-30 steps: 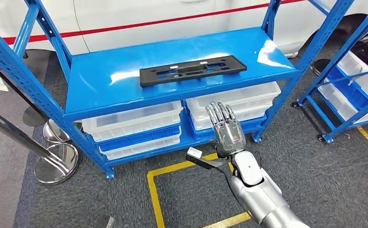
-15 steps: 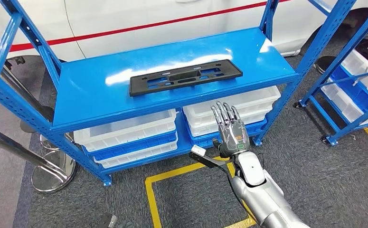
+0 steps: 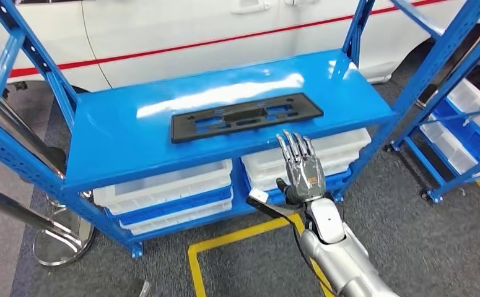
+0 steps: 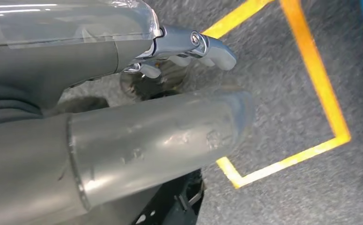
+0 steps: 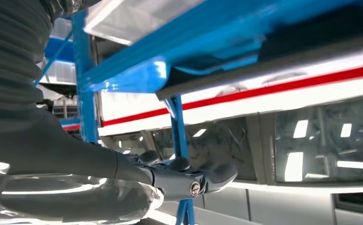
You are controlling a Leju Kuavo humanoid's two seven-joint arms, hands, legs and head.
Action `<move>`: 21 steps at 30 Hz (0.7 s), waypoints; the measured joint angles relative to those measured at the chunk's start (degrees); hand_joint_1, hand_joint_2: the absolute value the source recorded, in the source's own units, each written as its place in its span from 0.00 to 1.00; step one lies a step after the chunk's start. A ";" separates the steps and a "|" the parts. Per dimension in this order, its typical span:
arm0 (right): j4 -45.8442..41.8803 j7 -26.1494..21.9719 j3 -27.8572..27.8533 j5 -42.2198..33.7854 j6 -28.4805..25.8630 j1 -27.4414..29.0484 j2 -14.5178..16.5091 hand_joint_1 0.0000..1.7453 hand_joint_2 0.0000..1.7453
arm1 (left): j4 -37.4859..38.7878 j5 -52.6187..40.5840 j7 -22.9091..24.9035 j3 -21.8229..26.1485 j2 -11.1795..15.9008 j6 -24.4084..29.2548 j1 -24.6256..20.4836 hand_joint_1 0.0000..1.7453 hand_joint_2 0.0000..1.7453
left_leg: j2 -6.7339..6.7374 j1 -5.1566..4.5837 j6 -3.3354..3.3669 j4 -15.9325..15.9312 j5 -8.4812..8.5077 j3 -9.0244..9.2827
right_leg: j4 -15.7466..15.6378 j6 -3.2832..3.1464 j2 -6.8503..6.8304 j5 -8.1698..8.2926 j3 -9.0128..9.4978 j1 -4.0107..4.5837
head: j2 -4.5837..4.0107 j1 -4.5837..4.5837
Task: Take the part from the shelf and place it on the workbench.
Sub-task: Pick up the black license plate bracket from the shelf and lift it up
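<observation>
closer now, empty spread right hand nears black part on blue shelf; left hand's state unclear.

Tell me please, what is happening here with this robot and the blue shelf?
A humanoid robot stands in front of a blue shelf and reaches its right hand up toward a long black part lying flat on it. The fingers are spread and hold nothing; the hand is at the shelf's front edge, not touching the part. White bins sit on the level below.

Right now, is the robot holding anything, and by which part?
Nothing. The right hand is open at the shelf's front edge; the black part lies untouched.
</observation>
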 joint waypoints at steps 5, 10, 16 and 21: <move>-0.17 -0.03 -1.01 0.01 -0.09 0.66 -0.01 0.00 1.00 | -0.01 0.05 -0.01 -0.29 0.14 0.01 -0.03 0.00 0.00 | -0.08 0.10 0.37 -0.16 -1.76 1.87 | 9.83 1.08 -0.18 -3.40 -8.40 -0.52 | 0.00 0.00; -0.22 -0.27 -1.64 -0.07 -0.11 0.83 0.04 0.00 1.00 | -0.02 0.11 0.04 -0.38 0.16 0.00 -0.14 0.00 0.00 | -0.21 0.35 -1.19 0.74 -4.60 4.05 | -2.47 0.78 -0.43 5.98 -6.08 -0.64 | 0.00 0.02; -0.35 -0.96 -1.90 -0.02 -0.14 0.72 0.37 0.00 1.00 | -0.05 0.29 0.08 -0.46 0.17 -0.06 -0.48 0.00 0.00 | 0.04 0.62 -2.91 6.78 -6.85 1.40 | -3.97 -1.48 -0.33 5.19 -3.96 -0.54 | 0.00 0.04; -0.34 -1.09 -1.90 0.20 -0.14 0.76 0.54 0.00 1.00 | -0.05 0.53 0.12 -0.61 0.16 -0.26 -0.36 0.00 0.00 | 0.06 0.78 -3.17 14.31 -6.88 -6.17 | -4.05 -1.91 -0.30 3.29 -1.60 -0.16 | 0.00 0.04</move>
